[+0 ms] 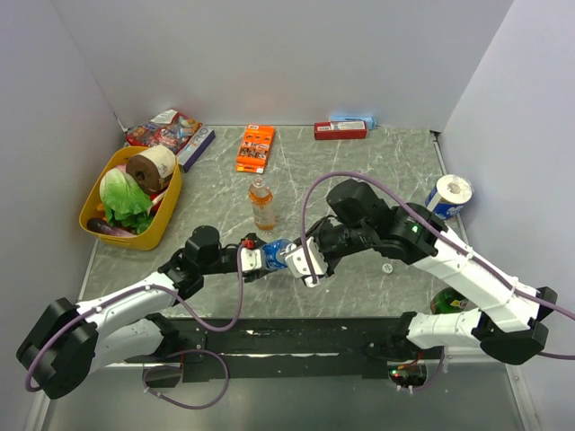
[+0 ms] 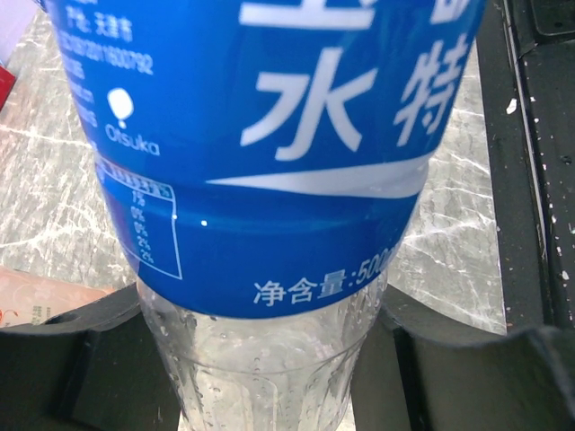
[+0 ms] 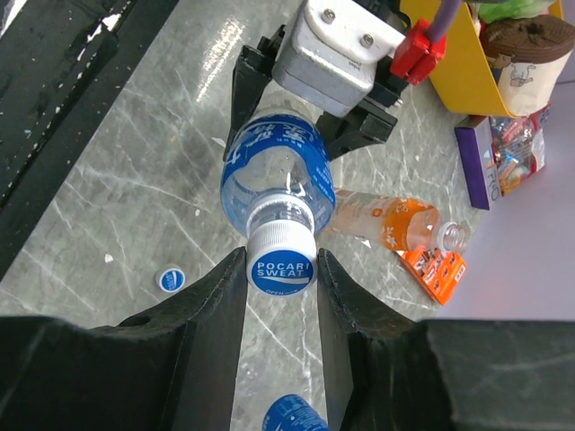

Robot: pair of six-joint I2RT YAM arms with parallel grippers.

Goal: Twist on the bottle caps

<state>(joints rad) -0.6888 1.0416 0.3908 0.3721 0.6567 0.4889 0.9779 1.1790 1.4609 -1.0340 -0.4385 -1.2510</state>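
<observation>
From where I stand, the job right now is the twist itself. The left pincer (image 2: 274, 364) clamps the clear lower part of the bottle (image 3: 269, 166), and the right pincer (image 3: 281, 262) is closed onto its cap (image 3: 282, 271), a pad on either side of the rim. To do this well, I'd say the cap has to sit square on the neck before any turn, or the thread will cross. The right wrist should spin about the bottle's own axis with light pressure toward the left pincer, which must grip hard enough that the slick plastic doesn't turn with it. How far the cap is threaded I can't tell. Beyond both pincers an orange bottle (image 1: 261, 205) stands with what looks like an open mouth, and a loose blue cap (image 3: 171, 279) lies on the surface (image 1: 359, 171) beside the right pincer. The surface is grey and marbled, boxed in by plain pale walls. Far out past the left pincer sits a yellow basket (image 1: 148, 238) of groceries, with an orange box (image 1: 255, 148) past the orange bottle.
</observation>
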